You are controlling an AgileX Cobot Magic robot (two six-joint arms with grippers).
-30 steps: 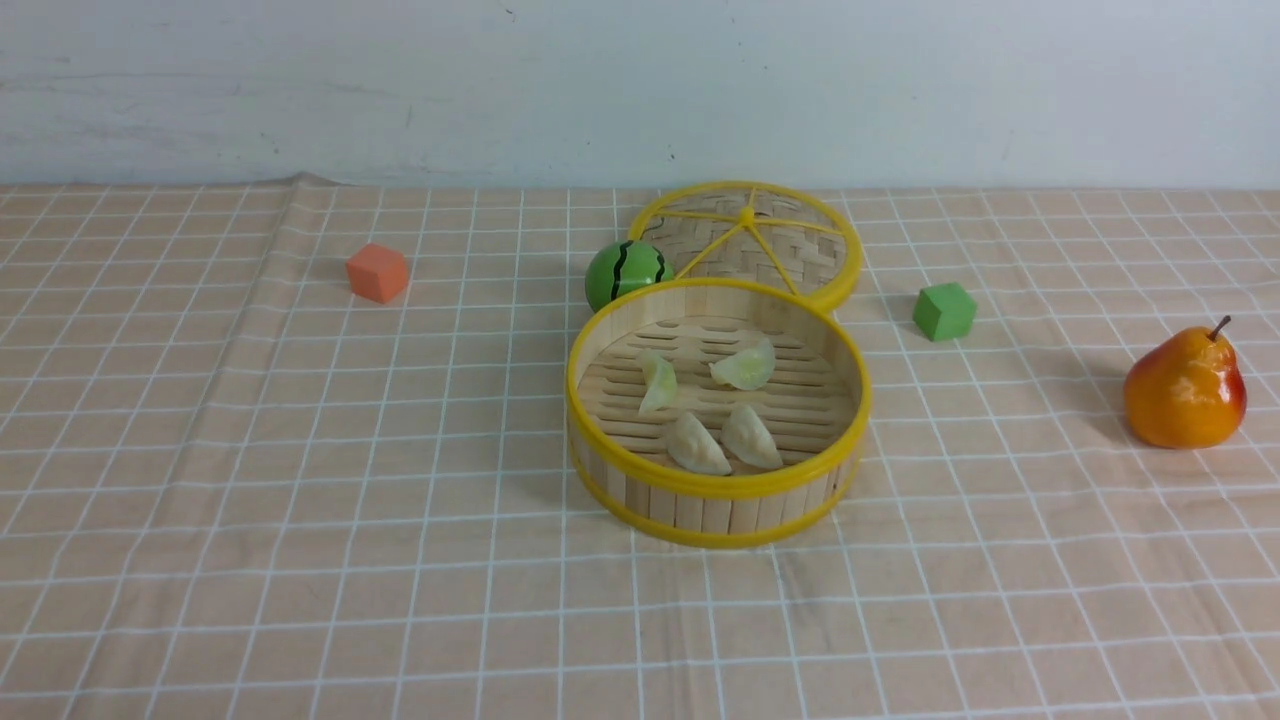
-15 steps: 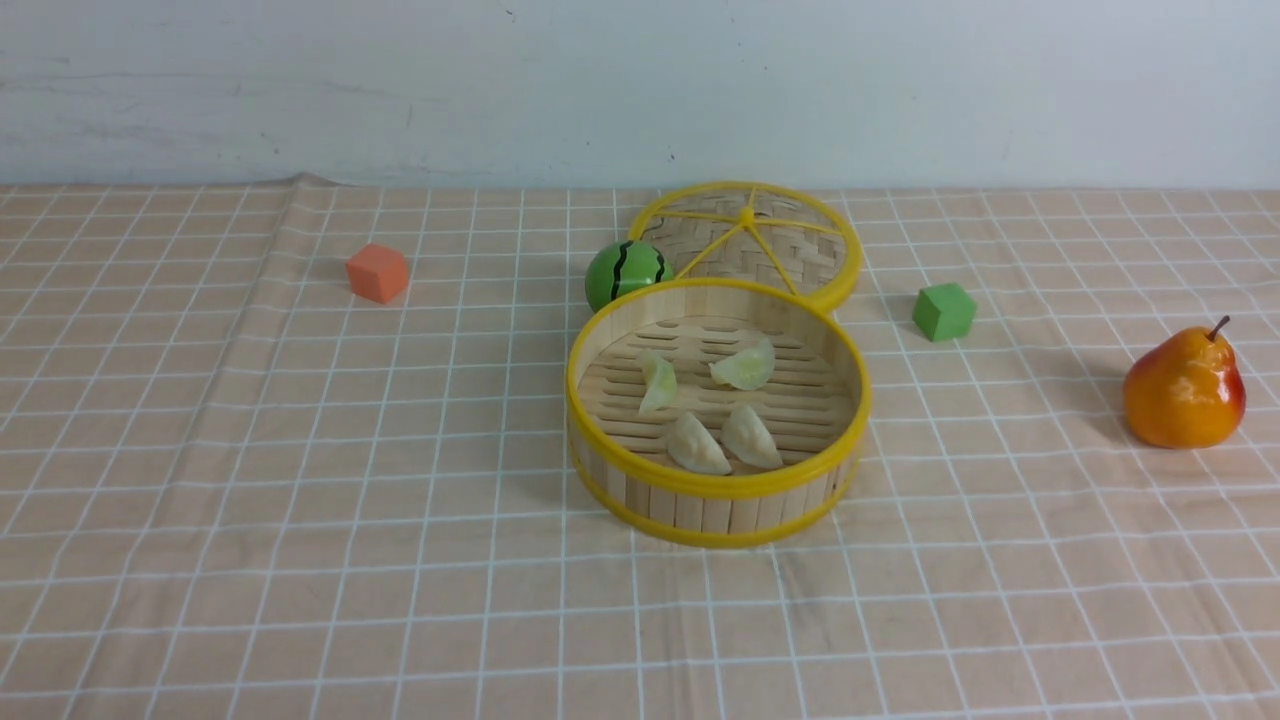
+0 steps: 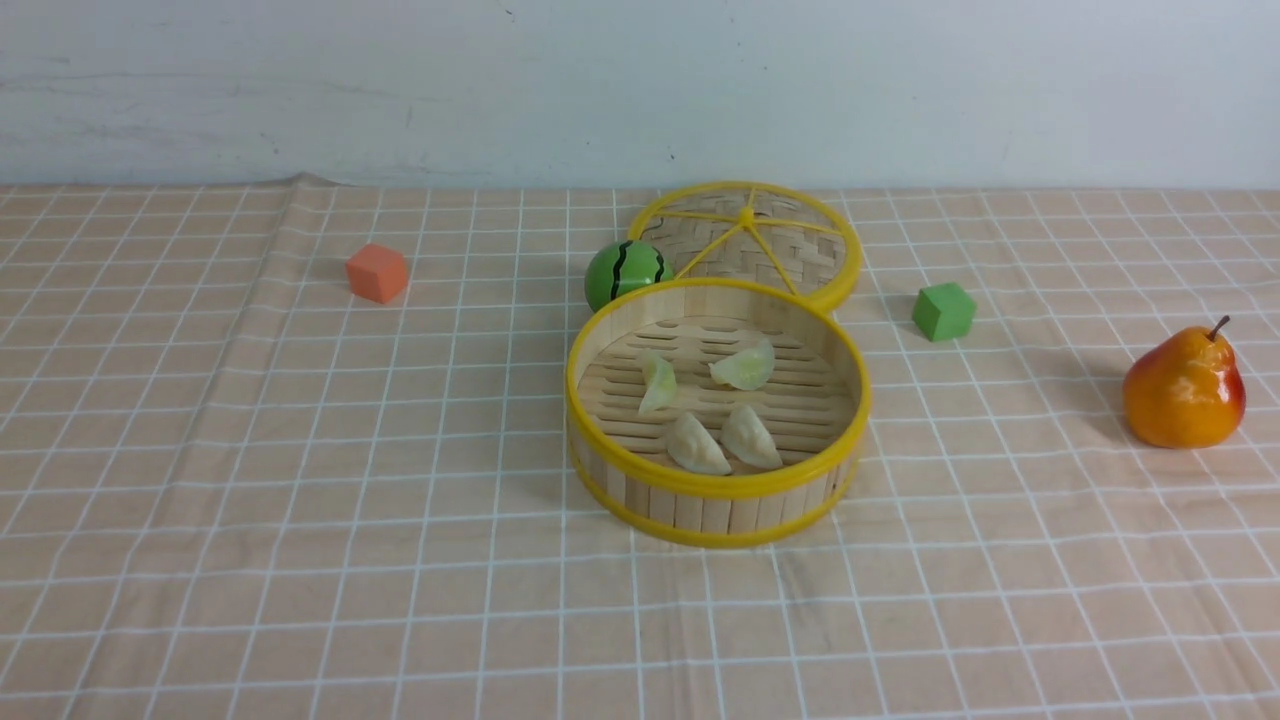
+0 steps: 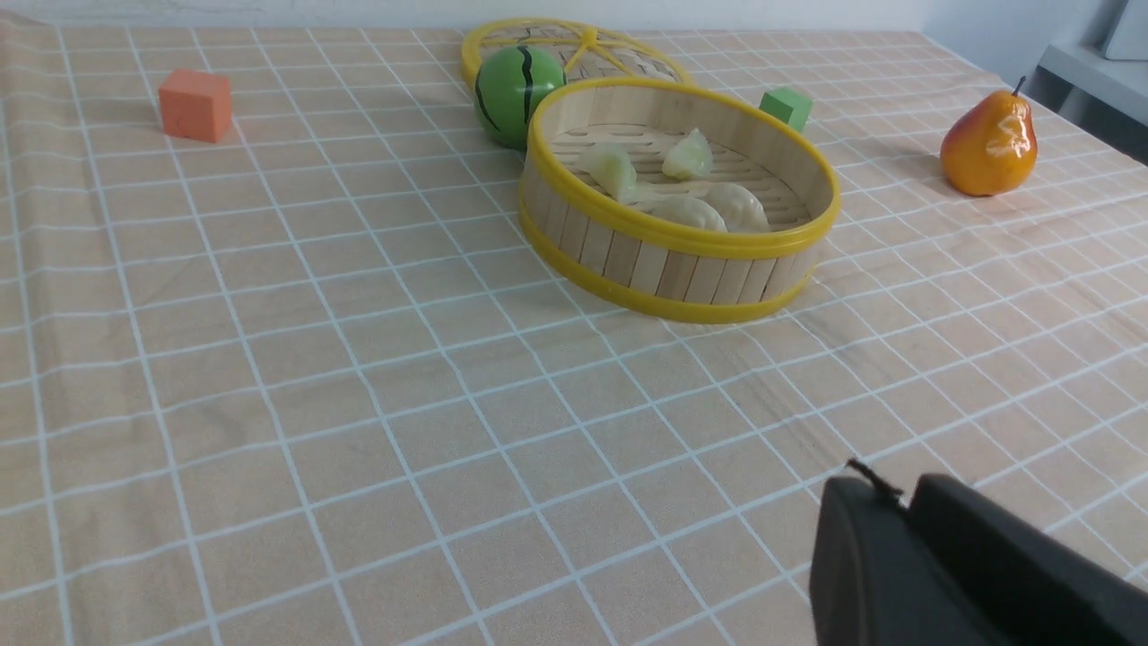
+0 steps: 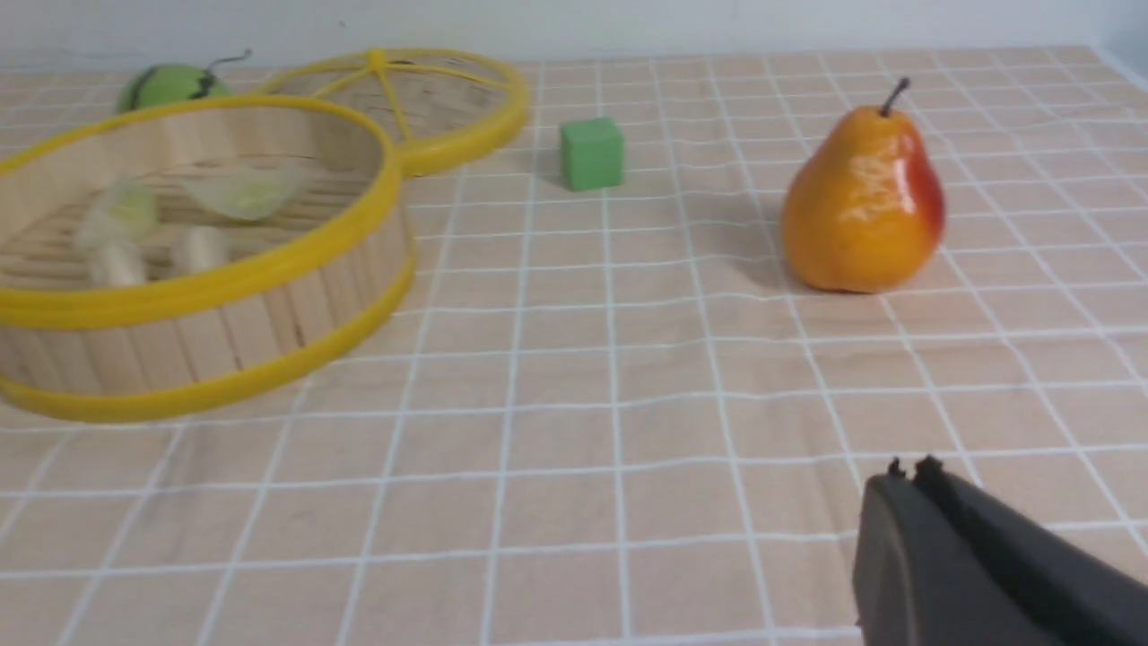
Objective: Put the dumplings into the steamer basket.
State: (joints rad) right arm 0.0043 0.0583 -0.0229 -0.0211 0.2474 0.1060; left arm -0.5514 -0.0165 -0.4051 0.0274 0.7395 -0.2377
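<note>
1. Dumplings: all four inside the steamer basket [image 3: 718, 487], on its slatted floor. Two pale green dumplings [image 3: 743, 367] on the far side, two cream dumplings [image 3: 697, 445] nearer the robot, side by side.
2. Why so: probably spread a little so each gets its own spot (cream ones sit very close, can't tell if touching). Walls should keep them in.
3. Woven lid [image 3: 800, 245] lies behind the basket, off it, likely to leave the top open for loading. Pear [image 3: 1183, 390] well apart at right, not part of this job.
4. Left gripper [image 4: 901, 502]: fingertips close together, narrow notch; can't tell if they fully meet. Nothing seen held or touched.
5. Right gripper [image 5: 906, 475]: fingers pressed together, no object between, touching nothing visible.
6. Judgement: loading looks done; no further pick needed.
</note>
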